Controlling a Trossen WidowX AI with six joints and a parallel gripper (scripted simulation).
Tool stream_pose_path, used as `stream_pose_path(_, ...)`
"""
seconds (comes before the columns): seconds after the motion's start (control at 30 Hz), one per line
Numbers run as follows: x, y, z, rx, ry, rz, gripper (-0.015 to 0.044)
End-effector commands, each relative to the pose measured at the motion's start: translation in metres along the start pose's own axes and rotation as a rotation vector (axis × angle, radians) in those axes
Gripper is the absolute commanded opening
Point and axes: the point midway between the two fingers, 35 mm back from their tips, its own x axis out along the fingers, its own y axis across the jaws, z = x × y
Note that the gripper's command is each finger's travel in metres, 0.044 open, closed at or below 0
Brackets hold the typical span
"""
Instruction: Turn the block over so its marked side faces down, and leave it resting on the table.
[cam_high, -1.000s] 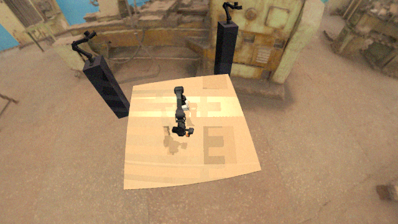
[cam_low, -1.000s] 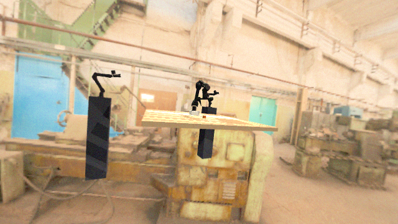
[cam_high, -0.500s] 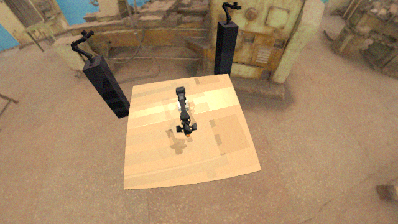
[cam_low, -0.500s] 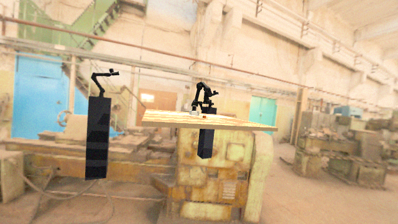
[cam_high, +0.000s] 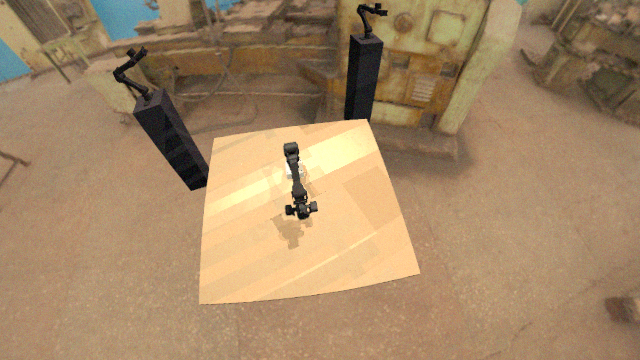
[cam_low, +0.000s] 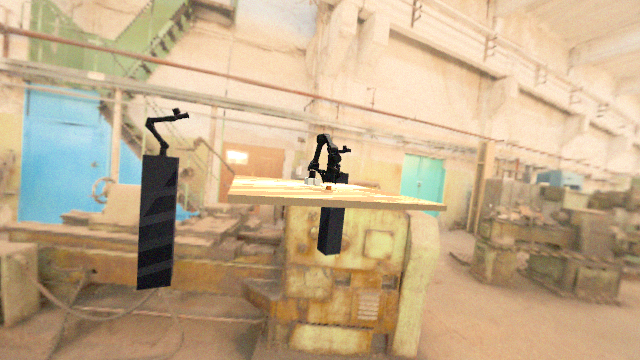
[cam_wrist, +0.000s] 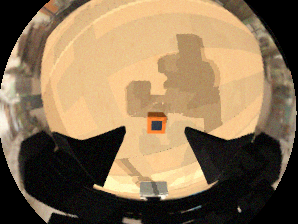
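The small orange block (cam_low: 328, 188) (cam_wrist: 156, 130) rests on the table (cam_high: 240, 280) (cam_low: 280, 199) (cam_wrist: 90, 75). A dark blue square mark on an orange face shows toward the wrist camera, so the marked side faces up. In the top view the block is hidden under the arm. My gripper (cam_high: 301, 209) (cam_wrist: 156, 129) is wide open and empty, pointing down above the block. In the wrist view the block appears between the two fingertips, a little nearer the middle of the picture; the fingers do not touch it.
The arm's pale base (cam_low: 312, 181) (cam_wrist: 153, 187) stands on the table behind the gripper. Two other black arms stand on dark pillars (cam_high: 172, 142) (cam_high: 363, 77) one beyond the table's left side and one beyond its far side. The gripper's shadow (cam_wrist: 192, 80) falls on the table beside the block.
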Motion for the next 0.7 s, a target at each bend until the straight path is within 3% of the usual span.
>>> stream_pose_path(0.0, 0.008, -0.001, -0.001, -0.001, 0.001, -0.005, 0.044)
stream_pose_path(0.53, 0.031, -0.001, -0.001, -0.001, 0.001, -0.005, 0.044)
stream_pose_path(0.67, 0.031, -0.001, -0.001, -0.001, 0.001, -0.005, 0.0335)
